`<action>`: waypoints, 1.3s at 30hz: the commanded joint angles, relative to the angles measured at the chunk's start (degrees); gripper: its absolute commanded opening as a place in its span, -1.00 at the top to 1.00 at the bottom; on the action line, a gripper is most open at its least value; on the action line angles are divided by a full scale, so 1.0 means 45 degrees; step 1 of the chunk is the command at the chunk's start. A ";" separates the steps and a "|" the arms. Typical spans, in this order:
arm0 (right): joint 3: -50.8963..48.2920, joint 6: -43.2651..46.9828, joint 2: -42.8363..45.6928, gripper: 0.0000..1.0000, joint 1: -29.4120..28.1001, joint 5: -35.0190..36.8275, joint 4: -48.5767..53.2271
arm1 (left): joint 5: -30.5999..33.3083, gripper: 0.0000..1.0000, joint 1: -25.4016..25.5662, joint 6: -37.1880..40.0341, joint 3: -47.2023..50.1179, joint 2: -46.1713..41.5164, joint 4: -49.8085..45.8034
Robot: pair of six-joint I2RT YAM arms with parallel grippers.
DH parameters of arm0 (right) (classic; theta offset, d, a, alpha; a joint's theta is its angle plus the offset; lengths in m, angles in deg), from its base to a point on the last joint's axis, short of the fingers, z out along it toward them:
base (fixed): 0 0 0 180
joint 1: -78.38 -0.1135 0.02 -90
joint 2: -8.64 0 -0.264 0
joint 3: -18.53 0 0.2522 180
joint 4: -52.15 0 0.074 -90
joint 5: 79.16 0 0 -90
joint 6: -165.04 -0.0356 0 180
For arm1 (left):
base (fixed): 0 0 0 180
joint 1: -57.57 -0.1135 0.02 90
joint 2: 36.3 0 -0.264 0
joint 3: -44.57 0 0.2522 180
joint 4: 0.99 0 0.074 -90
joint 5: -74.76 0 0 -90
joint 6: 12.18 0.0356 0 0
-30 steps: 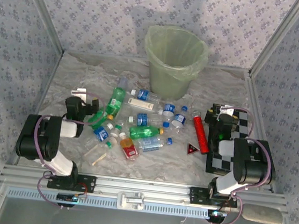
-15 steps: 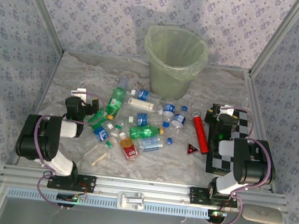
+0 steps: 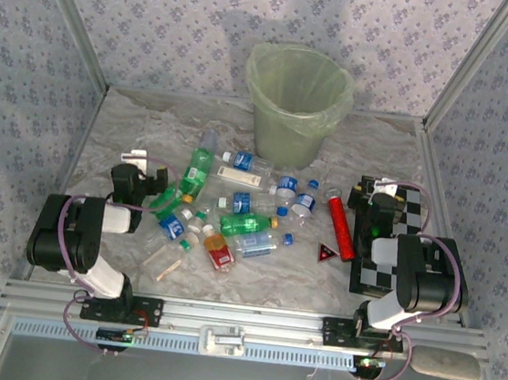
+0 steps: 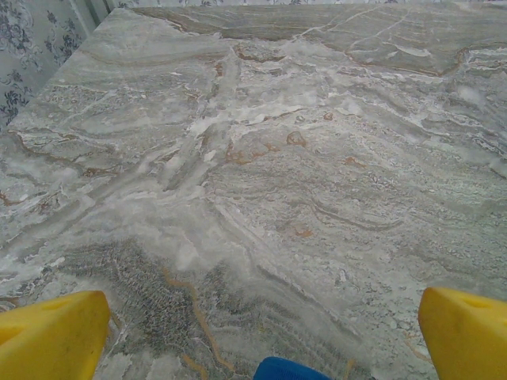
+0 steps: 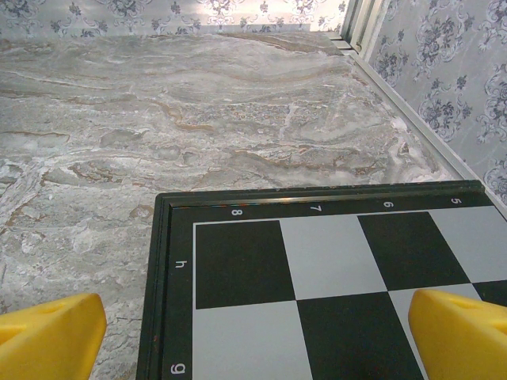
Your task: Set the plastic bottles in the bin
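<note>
1. The left fingers (image 4: 49, 336) stood spread wide and released, gripping nothing, above bare marbled tabletop (image 4: 277, 158).
2. The right fingers (image 5: 463, 332) were likewise spread apart and empty, poised over the corner of a chessboard (image 5: 317, 261) lying by the right wall.
3. The plastic bottles (image 3: 246, 223) lay scattered in a loose cluster mid-tabletop, between the two arms: clear, green and one orange-red.
4. The bin (image 3: 295, 112), pale green and bag-lined, stood upright at the far side, just behind the cluster.
5. A red tube (image 3: 342, 226) and a small red triangle (image 3: 326, 251) lay between the bottles and the chessboard.
</note>
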 commanded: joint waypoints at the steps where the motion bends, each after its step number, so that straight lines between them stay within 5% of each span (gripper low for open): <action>1: 0.0007 0.0121 0.0012 -1.00 -0.0002 0.0041 -0.0192 | -0.0331 -1.00 -0.0084 -0.0165 -0.0258 -0.0045 0.0042; 10: 0.0219 0.0474 0.1013 -1.00 -0.0401 0.0487 0.0858 | -0.0473 -1.00 -0.0171 -0.0194 -0.0298 -0.0039 0.0000; 13: 0.0925 0.0456 0.2260 -1.00 -0.0507 0.0468 0.3092 | -0.0458 -1.00 -0.0146 -0.0160 -0.0338 -0.0100 -0.0084; 20: 0.1939 -0.1358 0.4601 -1.00 -0.0586 0.0880 0.6073 | 0.1221 -0.99 0.0238 -0.0391 -0.1879 -0.2379 -0.4215; 24: 0.3516 -0.2792 0.5461 -1.00 -0.0607 0.0820 0.9941 | 0.1540 -1.00 0.0407 -0.1981 -0.1980 -0.4229 -0.5231; 32: 0.5655 -0.4960 0.5694 -1.00 -0.0655 -0.2630 1.5910 | -0.1079 -1.00 0.0677 -0.5742 -0.1798 -0.6928 -0.7576; 36: 0.5747 -0.6121 0.5069 -0.89 -0.1025 -0.5250 1.6663 | -0.1829 -1.00 0.1195 -0.6629 -0.1591 -0.7718 -0.8150; 39: 0.6059 -0.6927 0.4312 -0.83 -0.2057 -0.5778 1.6794 | -0.2023 -1.00 0.1567 -0.7232 -0.1626 -0.7987 -0.8375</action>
